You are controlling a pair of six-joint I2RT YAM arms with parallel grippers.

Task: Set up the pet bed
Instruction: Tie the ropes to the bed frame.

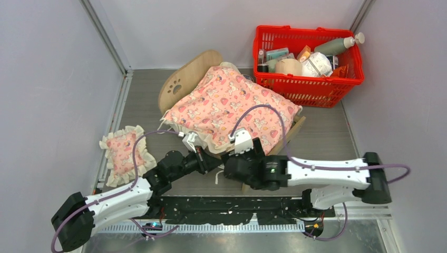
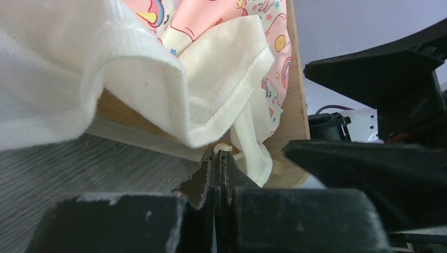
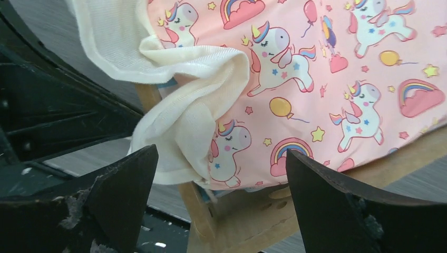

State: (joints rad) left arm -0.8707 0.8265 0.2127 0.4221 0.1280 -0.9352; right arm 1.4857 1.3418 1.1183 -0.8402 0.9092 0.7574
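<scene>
From above, the pet bed (image 1: 182,84) stands mid-bench (image 1: 327,132) under the pink blanket (image 1: 232,105), with my left fingers (image 1: 191,141) and right fingers (image 1: 241,138) at its near edge. Left wrist: my left fingers are pressed shut, the blanket's cream frill (image 2: 211,79) just above their tips. Right wrist: my right fingers stand wide apart, empty, facing the blanket's corner.

Left claw (image 2: 216,161) closed, tips pressed tog. just under cream frill of pink unicorn blanket (image 2: 211,79); frill edge touches tips, pinch unclear. Frill drapes over plywood rail of pet bed (image 2: 294,58). Grey tabletop (image 2: 58,163) at left. Right claw (image 2: 298,110) at right, black fingers spread wide.
</scene>
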